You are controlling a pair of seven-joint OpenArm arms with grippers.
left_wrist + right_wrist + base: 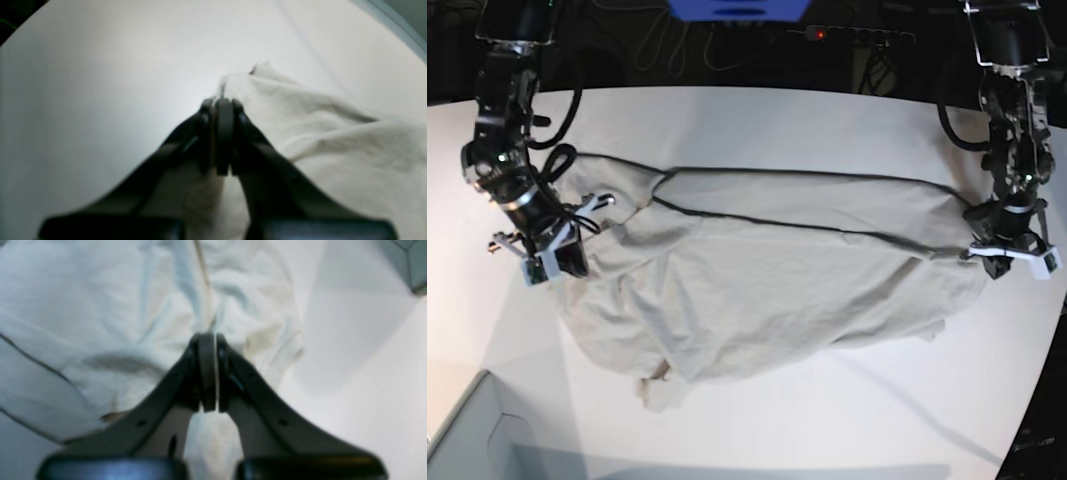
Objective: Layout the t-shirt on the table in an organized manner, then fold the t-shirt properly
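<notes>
Base view: shirt [767, 270] spread crumpled across the white bench [757, 420], a tool at each end.

Right tool [555, 262], at 9 o'clock in the base view, is clenched on the shirt's bunched edge; its wrist view shows jaws pressed together with cloth caught between them. Left tool [1005, 262], at 3 o'clock, is likewise clamped on the opposite edge, fabric trailing from its tips [223, 110]. Between them the shirt sags in folds, a loose flap hanging toward 7 o'clock. Right tool close-up [208, 340] shows wrinkled cloth beyond it at 12 o'clock.
</notes>
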